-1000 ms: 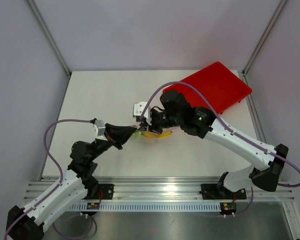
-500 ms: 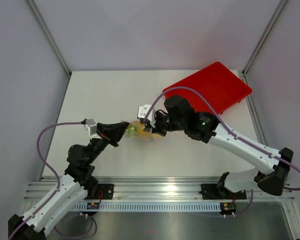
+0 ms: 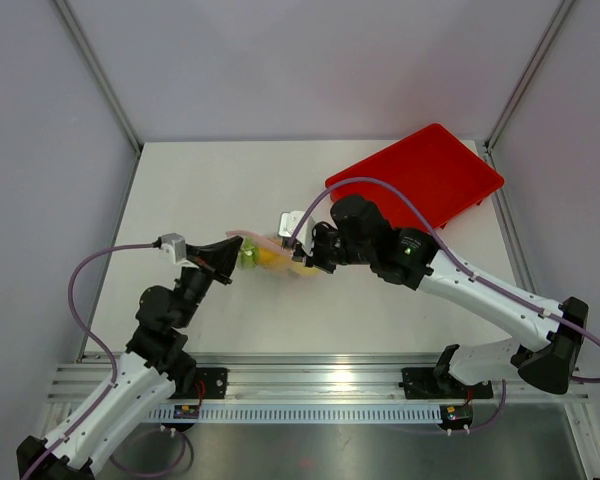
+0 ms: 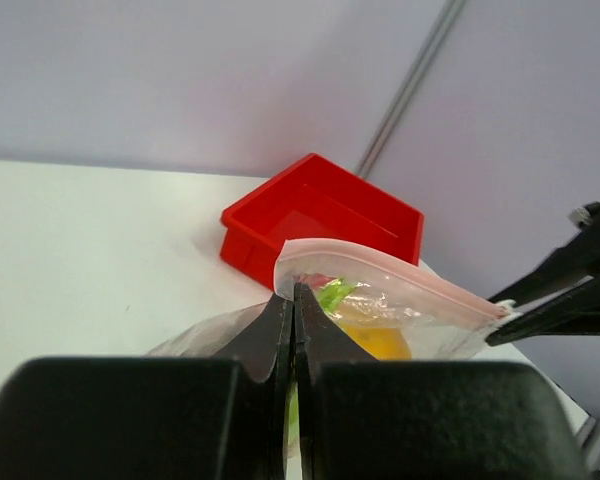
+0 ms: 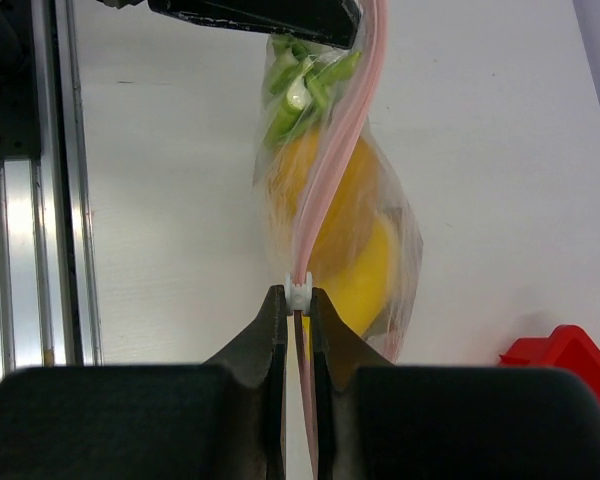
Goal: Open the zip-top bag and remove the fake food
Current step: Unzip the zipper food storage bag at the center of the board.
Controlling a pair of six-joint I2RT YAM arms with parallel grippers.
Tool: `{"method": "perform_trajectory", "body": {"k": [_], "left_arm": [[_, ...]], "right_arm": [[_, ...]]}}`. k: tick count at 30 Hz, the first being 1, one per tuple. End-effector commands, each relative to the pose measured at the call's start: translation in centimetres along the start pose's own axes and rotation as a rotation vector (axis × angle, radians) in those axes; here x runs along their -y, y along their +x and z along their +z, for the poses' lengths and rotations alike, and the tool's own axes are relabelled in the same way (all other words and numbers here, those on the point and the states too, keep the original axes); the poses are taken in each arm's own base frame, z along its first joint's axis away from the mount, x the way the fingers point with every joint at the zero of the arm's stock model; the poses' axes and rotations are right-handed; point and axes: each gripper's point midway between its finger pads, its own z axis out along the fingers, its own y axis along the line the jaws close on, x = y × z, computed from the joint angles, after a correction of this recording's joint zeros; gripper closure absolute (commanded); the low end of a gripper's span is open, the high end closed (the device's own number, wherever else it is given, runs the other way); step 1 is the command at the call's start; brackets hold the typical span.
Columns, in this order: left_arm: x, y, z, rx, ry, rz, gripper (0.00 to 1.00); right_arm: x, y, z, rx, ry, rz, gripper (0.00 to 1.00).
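Note:
The zip-top bag (image 3: 270, 256) hangs stretched between my two grippers just above the table, its pink zip strip (image 5: 332, 150) on top. My left gripper (image 3: 238, 256) is shut on the bag's left end (image 4: 294, 292). My right gripper (image 3: 302, 258) is shut on the strip, and the white slider (image 5: 298, 291) sits at its fingertips. The fake food is still inside the bag: yellow pieces (image 5: 365, 270) and green pieces (image 5: 300, 85), which also show through the plastic as the yellow food (image 4: 375, 342) and the green food (image 4: 330, 293).
A red tray (image 3: 420, 175) lies at the back right of the white table (image 3: 200, 190), and the same tray (image 4: 320, 212) stands behind the bag. One corner of the tray (image 5: 570, 365) is close to my right gripper. Grey walls enclose the table.
My left gripper has pulled back to the left with the bag's end, and the bag has shifted left and stretched out. My right gripper has moved a little to the right and keeps its hold.

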Motion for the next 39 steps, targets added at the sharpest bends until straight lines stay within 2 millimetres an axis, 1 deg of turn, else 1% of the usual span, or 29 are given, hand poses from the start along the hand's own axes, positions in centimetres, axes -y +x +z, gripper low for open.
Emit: {"method": "perform_trajectory", "body": {"k": [1,2,3,6,12,17,20,21,25,28,34,36,37,38,39], "left_arm": [[-4.8,-1.3,-0.3,0.042,-0.264,0.01,1.0],[-5.2,-1.2,-0.4,0.04,-0.285,0.008,1.0],[-6.0,-1.0,-0.6,0.034,-0.331,0.003,1.0],[-7.1,-1.3,-1.3,0.047,-0.4,0.0,1.0],[-8.3,-2.3,-2.8,0.112,-0.471,-0.008,1.0],[-8.8,-2.9,-3.8,0.152,-0.501,-0.005,1.0],[-8.7,-3.4,-4.1,0.175,-0.498,-0.003,1.0],[-8.7,-3.6,-4.2,0.183,-0.498,-0.002,1.0],[-8.9,-3.9,-4.6,0.201,-0.511,0.004,1.0],[-9.2,-3.9,-4.9,0.209,-0.526,0.002,1.0],[-9.2,-4.0,-4.9,0.209,-0.526,0.003,1.0],[-8.8,-4.1,-4.7,0.213,-0.504,0.001,1.0],[-8.7,-3.8,-4.6,0.206,-0.485,0.014,1.0],[-7.7,-4.0,-4.1,0.215,-0.429,0.014,1.0],[-7.4,-4.0,-3.9,0.213,-0.406,0.017,1.0]], "right_arm": [[0.6,-0.7,-2.0,0.022,0.047,0.014,0.99],[0.7,-0.7,-2.0,0.021,0.049,0.013,0.99],[0.7,-0.6,-1.9,0.019,0.051,0.015,0.99],[0.8,-0.6,-2.1,0.02,0.056,0.018,0.99],[0.9,-0.3,-2.2,0.008,0.06,0.02,0.99],[1.0,0.0,-2.4,-0.01,0.069,0.036,0.99],[1.2,0.4,-2.3,-0.043,0.083,0.054,0.99],[1.2,0.9,-2.3,-0.07,0.084,0.063,0.99],[1.0,1.2,-2.3,-0.086,0.077,0.081,0.99],[0.9,1.2,-2.6,-0.085,0.076,0.083,0.98],[0.7,1.3,-2.8,-0.087,0.07,0.084,0.96],[0.5,1.1,-2.8,-0.074,0.059,0.085,0.72],[0.3,0.9,-2.6,-0.064,0.047,0.082,0.62],[0.1,0.7,-2.7,-0.051,0.038,0.081,0.57],[0.0,0.1,-2.8,-0.018,0.029,0.079,0.47]]}}
